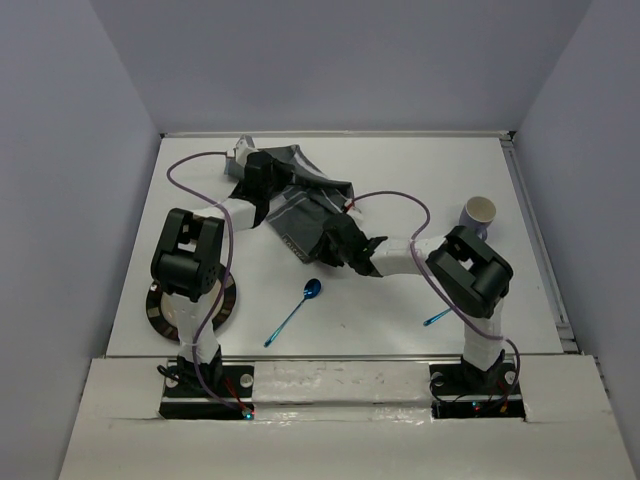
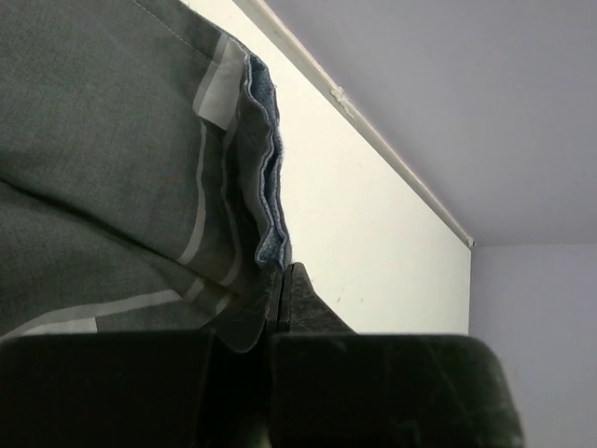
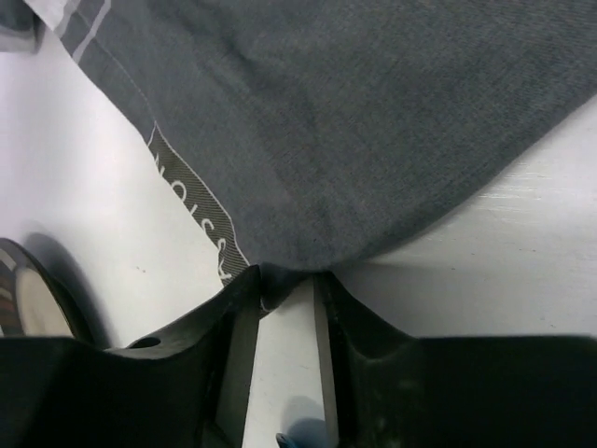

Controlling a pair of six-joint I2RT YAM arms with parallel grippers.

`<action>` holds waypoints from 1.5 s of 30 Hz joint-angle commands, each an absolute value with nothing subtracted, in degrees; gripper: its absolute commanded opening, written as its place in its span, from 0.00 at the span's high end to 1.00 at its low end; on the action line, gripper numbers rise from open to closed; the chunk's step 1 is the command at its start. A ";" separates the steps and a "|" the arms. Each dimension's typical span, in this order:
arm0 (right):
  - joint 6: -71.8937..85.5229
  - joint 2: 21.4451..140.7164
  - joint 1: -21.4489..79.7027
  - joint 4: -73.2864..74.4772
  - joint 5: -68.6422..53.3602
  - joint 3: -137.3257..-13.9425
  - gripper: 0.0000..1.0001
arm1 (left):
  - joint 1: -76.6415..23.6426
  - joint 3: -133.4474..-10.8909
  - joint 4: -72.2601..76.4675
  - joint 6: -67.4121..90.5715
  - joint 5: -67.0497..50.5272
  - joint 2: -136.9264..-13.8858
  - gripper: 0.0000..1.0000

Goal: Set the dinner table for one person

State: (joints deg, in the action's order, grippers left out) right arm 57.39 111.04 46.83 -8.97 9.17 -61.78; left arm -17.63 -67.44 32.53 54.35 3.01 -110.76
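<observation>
The placemat [image 1: 300, 200] lay bunched at upper centre of the table [image 1: 420, 170], the left gripper [image 2: 283, 280] pinching its folded edge, the right gripper [image 3: 284, 280] straddling a corner, hold uncertain, so the step asked you to draw them apart evenly, keeping it low, until it lay flat.

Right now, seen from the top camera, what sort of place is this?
Probably a robot test cell, not a real dining room: a white tabletop walled by plain lavender panels, a left arm and right arm bolted at its near edge, with a placemat, cup and spoon as props.
</observation>
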 commanded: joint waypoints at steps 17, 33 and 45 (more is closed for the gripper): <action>22.88 89.83 25.85 2.18 25.04 -70.20 1.00 | -9.32 -84.27 24.98 40.18 1.40 -94.93 1.00; 2.11 67.18 25.05 8.51 29.28 -85.17 1.00 | -4.39 -100.47 10.99 34.80 0.26 -76.74 1.00; 4.22 54.66 25.05 13.89 23.91 -84.55 1.00 | -4.39 -80.78 15.29 36.82 3.08 -59.50 1.00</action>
State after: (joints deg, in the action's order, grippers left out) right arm 4.78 56.07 25.23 13.10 23.88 -83.22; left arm -4.93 -82.85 10.50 36.67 0.03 -62.08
